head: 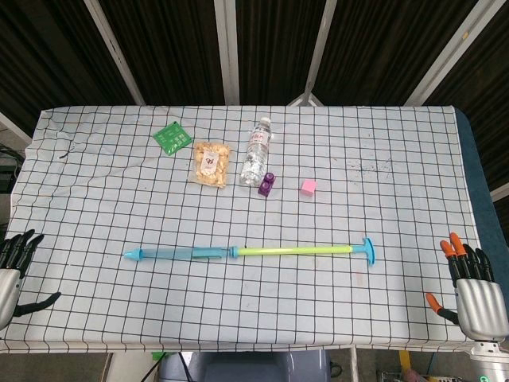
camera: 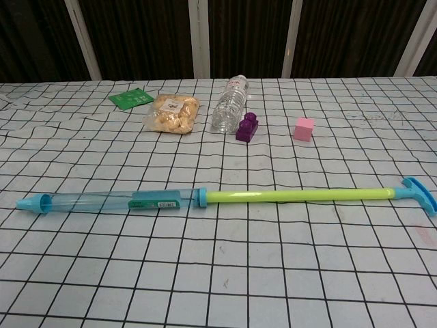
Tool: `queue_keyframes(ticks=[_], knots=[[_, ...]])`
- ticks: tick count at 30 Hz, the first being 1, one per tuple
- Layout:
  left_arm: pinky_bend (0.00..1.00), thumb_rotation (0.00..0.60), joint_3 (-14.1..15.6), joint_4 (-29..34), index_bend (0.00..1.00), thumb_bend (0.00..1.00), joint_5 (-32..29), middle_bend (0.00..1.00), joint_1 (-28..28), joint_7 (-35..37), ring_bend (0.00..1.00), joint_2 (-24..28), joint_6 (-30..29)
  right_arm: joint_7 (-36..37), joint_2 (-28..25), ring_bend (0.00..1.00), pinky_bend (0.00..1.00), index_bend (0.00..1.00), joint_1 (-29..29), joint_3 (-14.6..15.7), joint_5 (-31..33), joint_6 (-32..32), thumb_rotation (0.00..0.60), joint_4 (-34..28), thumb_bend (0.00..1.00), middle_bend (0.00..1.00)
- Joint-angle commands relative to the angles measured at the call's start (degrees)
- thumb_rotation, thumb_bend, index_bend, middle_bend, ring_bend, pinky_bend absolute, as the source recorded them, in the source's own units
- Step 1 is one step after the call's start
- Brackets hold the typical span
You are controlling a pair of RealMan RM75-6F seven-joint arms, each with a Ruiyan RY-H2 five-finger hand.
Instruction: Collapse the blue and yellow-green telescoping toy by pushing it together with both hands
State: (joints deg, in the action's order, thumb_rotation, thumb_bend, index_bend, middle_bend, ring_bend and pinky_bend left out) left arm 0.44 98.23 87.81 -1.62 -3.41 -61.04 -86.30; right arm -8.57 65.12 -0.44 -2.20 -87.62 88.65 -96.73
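Far left, at the head view's edge — left hand (head: 14,274), partly cut off by the frame, fingers (head: 22,244) apart and holding nothing, off the desk's (head: 382,191) near corner. Absent from the chest view, like the other hand. On the checked cloth, lying full length across the near middle of the desk: telescoping toy (head: 248,252), fully extended, blue tube with its nozzle tip pointing left, yellow-green rod running right to a blue T-handle. Well apart from both hands. Farther back, left to right: green packet (head: 172,137) lying flat, printing too small to read; snack bag (head: 210,163) just beside it, label unreadable; clear water bottle (head: 256,151) on its side, cap toward the far edge; purple block (head: 266,185) touching or nearly touching the bottle's base — hard to tell which; pink cube (head: 308,187) alone, near the block. Far right, off the desk's near corner: right hand (head: 473,286), wrist cut off below, orange-tipped fingers (head: 456,247) spread, empty.
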Motion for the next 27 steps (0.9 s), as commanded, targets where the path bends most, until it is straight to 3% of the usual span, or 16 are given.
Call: queue_keyframes(ticks=[1,27], knots=[[0.0,0.6,0.0,0.1,0.0,0.13,0.1,0.0,0.0,-0.2,0.0,0.0,0.0,0.2,-0.1,0.0,0.0,0.0,0.0,0.0,0.2,0.0,0.6,0.0,0.26,0.0],[0.0,0.6,0.3,0.5,0.0,0.13,0.1,0.0,-0.2,0.0,0.0,0.4,0.6,2.3,-0.1,0.0,0.0,0.0,1.9,0.8,-4.2,-1.3,0.6,0.1,0.26,0.0]])
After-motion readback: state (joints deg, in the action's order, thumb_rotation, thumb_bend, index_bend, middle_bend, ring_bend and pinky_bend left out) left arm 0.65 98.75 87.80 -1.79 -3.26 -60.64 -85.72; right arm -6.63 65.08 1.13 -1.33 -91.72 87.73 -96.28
